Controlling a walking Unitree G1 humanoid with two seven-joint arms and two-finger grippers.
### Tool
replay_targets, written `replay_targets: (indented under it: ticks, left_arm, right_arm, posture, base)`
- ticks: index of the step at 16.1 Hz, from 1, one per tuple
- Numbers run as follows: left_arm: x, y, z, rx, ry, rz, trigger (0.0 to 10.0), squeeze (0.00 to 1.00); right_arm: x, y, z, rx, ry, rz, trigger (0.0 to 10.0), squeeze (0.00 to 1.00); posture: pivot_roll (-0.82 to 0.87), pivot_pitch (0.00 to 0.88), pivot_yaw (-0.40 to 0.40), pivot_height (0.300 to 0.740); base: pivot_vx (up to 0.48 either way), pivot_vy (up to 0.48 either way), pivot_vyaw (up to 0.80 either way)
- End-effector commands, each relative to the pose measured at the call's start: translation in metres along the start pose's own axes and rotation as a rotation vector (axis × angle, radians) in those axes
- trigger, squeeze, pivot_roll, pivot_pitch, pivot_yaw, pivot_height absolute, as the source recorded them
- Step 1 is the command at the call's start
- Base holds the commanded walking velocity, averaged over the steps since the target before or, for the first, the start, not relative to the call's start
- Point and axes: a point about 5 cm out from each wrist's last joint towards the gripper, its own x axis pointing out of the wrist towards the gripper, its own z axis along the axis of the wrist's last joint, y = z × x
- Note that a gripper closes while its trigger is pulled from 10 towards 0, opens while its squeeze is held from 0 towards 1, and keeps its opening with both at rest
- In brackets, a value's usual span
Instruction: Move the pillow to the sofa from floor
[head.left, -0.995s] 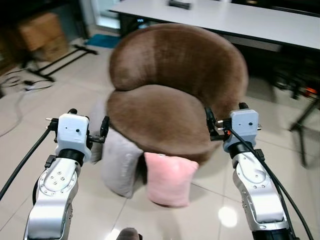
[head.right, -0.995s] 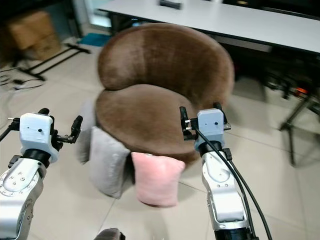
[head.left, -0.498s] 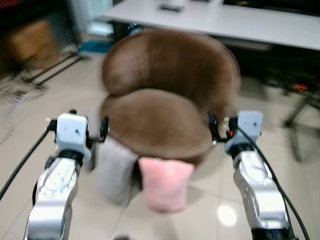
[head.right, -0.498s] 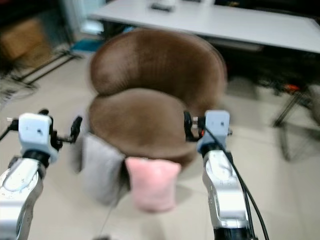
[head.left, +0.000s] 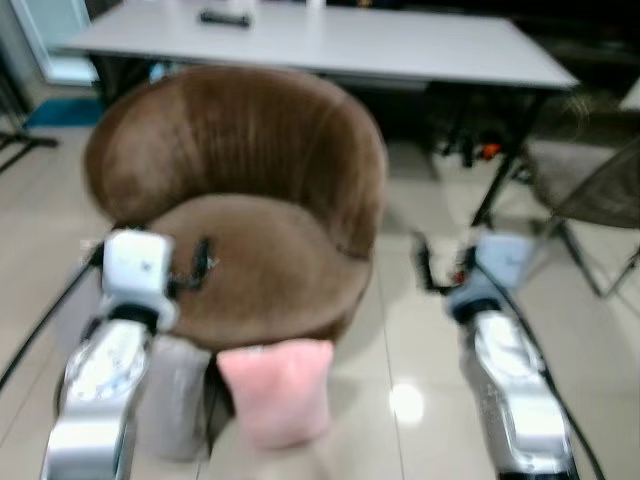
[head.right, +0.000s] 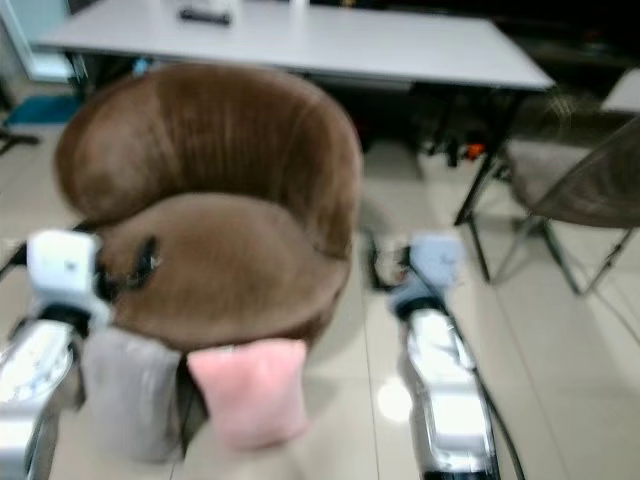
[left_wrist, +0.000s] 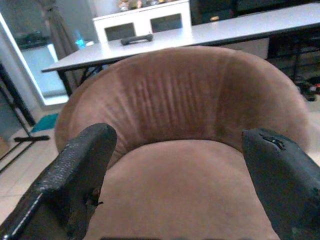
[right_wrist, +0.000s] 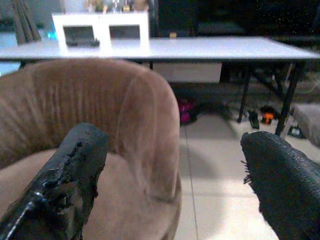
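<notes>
The pink pillow (head.left: 277, 388) is standing upright on the tiled floor (head.left: 400, 340), long axis vertical, leaning against the front of the brown sofa (head.left: 240, 190) beside a grey pillow (head.left: 175, 400). Both the left tool (left_wrist: 175, 165) and right tool (right_wrist: 170, 175) are hovering wide open, holding nothing. A white tabletop (head.left: 400, 45) is standing behind.

view swung right, sofa (head.left: 240, 200) now left, right gripper (head.left: 437, 268) beside it

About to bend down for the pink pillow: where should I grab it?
Probably the top edge of the pink pillow, from above. It stands upright against the brown sofa, a grey pillow close on its left, so the top is freest. Both hands are open.
</notes>
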Motion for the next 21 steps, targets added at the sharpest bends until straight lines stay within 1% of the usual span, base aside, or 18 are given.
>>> replay_targets:
  ticks: [1, 3, 4, 6, 7, 8, 9, 12, 14, 15, 16, 17, 18, 19, 20, 21]
  left_arm:
    - [0.001, -0.009, 0.005, -0.013, -0.027, -0.033, 10.0, 0.00]
    - [0.001, -0.009, 0.006, -0.016, -0.030, -0.035, 10.0, 0.00]
    - [0.000, -0.010, 0.006, -0.040, -0.039, -0.027, 10.0, 0.00]
    - [-0.001, -0.007, 0.003, -0.073, -0.024, 0.003, 10.0, 0.00]
    - [-0.001, -0.006, 0.004, -0.051, -0.031, 0.004, 10.0, 0.00]
    - [-0.001, -0.007, 0.005, -0.034, -0.037, 0.005, 10.0, 0.00]
    - [-0.001, -0.007, 0.005, -0.024, -0.037, 0.003, 10.0, 0.00]
    - [-0.002, -0.008, 0.004, 0.004, -0.031, -0.009, 10.0, 0.00]
    - [-0.001, -0.009, 0.004, 0.023, -0.035, -0.021, 10.0, 0.00]
    - [-0.001, -0.010, 0.006, 0.006, -0.051, -0.021, 10.0, 0.00]
    - [-0.001, -0.010, 0.007, -0.019, -0.053, -0.016, 10.0, 0.00]
    - [-0.001, -0.009, 0.008, -0.012, -0.054, -0.013, 10.0, 0.00]
    - [-0.001, -0.009, 0.009, 0.004, -0.061, -0.011, 10.0, 0.00]
    - [-0.001, -0.008, 0.008, 0.005, -0.060, -0.004, 10.0, 0.00]
    - [-0.001, -0.008, 0.008, -0.005, -0.062, 0.004, 10.0, 0.00]
    - [-0.002, -0.007, 0.008, -0.009, -0.066, 0.006, 10.0, 0.00]
  right_arm:
    - [-0.002, -0.010, 0.004, 0.019, -0.010, -0.007, 10.0, 0.00]
    - [-0.001, -0.011, 0.004, -0.031, -0.007, -0.010, 10.0, 0.00]
    - [0.000, -0.011, 0.003, -0.037, -0.005, -0.004, 10.0, 0.00]
    - [0.003, -0.011, 0.006, -0.082, -0.016, 0.002, 10.0, 0.00]
    - [0.004, -0.007, 0.005, -0.070, -0.006, 0.045, 10.0, 0.00]
    - [0.005, -0.003, 0.005, -0.093, -0.007, 0.087, 10.0, 0.00]
    - [0.006, 0.001, 0.003, -0.092, 0.001, 0.111, 10.0, 0.00]
    - [0.008, 0.002, 0.001, -0.056, 0.008, 0.094, 10.0, 0.00]
    - [0.008, 0.000, 0.001, 0.006, 0.002, 0.075, 10.0, 0.00]
    - [0.009, -0.002, 0.004, 0.010, -0.019, 0.053, 10.0, 0.00]
    - [0.009, -0.003, 0.005, -0.020, -0.034, 0.040, 10.0, 0.00]
    - [0.009, -0.001, 0.003, 0.005, -0.026, 0.070, 10.0, 0.00]
    - [0.009, -0.003, 0.003, -0.034, -0.031, 0.034, 10.0, 0.00]
    - [0.009, -0.004, 0.001, -0.059, -0.012, 0.020, 10.0, 0.00]
    - [0.009, -0.003, 0.000, -0.030, 0.012, 0.049, 10.0, 0.00]
    - [0.008, -0.003, 0.000, -0.010, 0.009, 0.051, 10.0, 0.00]
  posture:
    - [0.04, 0.000, -0.017, 0.740]
    - [0.04, 0.000, -0.023, 0.740]
    - [0.04, 0.000, -0.031, 0.740]
    - [0.04, 0.000, -0.034, 0.740]
    - [0.05, 0.000, -0.045, 0.740]
    - [0.05, 0.000, -0.047, 0.740]
    - [0.05, 0.000, -0.049, 0.740]
    - [0.06, 0.000, -0.044, 0.740]
    - [0.06, 0.000, -0.039, 0.740]
    - [0.06, 0.000, -0.038, 0.740]
    - [0.06, 0.000, -0.038, 0.740]
    - [0.06, 0.000, -0.037, 0.740]
    - [0.06, 0.000, -0.037, 0.740]
    - [0.06, 0.000, -0.038, 0.740]
    - [0.06, 0.000, -0.040, 0.740]
    - [0.06, 0.000, -0.040, 0.740]
  base:
    - [0.330, 0.000, 0.00]
    - [0.328, 0.000, 0.00]
    - [0.000, 0.000, 0.00]
    - [0.000, 0.000, 0.00]
    - [0.000, 0.000, 0.00]
    - [0.000, -0.352, 0.80]
    - [0.000, -0.480, 0.80]
    - [0.000, -0.480, 0.80]
    - [0.000, -0.480, 0.00]
    - [0.000, -0.345, 0.00]
    - [0.000, 0.000, 0.00]
    - [0.000, 0.000, 0.00]
    - [0.000, 0.000, 0.00]
    - [0.000, 0.000, 0.00]
    - [0.000, 0.000, 0.00]
    - [0.000, 0.000, 0.00]
